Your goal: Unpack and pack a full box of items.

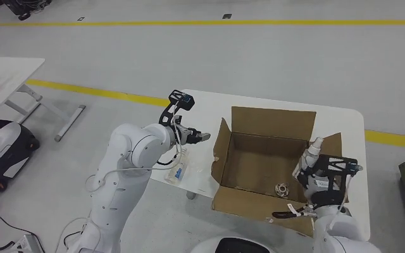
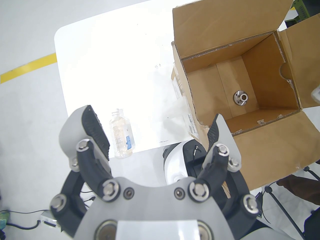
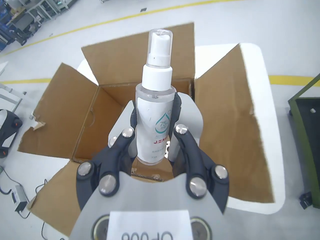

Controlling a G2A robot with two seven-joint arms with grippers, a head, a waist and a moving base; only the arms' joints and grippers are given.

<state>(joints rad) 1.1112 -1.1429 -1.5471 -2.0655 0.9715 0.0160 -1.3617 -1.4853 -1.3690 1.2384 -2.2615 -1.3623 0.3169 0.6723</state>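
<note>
Your right claw [image 3: 155,107] is closed on the body of the spray bottle [image 3: 157,76], one pad on each side of the label. The capped nozzle points away from the wrist. The bottle hangs above the open top of the cardboard box [image 3: 220,126], close to one side wall.

I can't tell from here whether this bottle is going out or in. Either way, travel straight up or down until it clears the raised flaps, and only then move sideways. The grip sits low on the bottle, so the long neck could swing; go gently and don't loosen your hold in mid-air. Keep it away from the metal flange [image 2: 241,97] lying on the box floor.

Your left claw [image 2: 152,121] is spread wide with nothing between the pads. It hovers outside the box over the table [image 2: 112,51], on the side where a small clear bottle [image 2: 121,133] lies flat.
</note>
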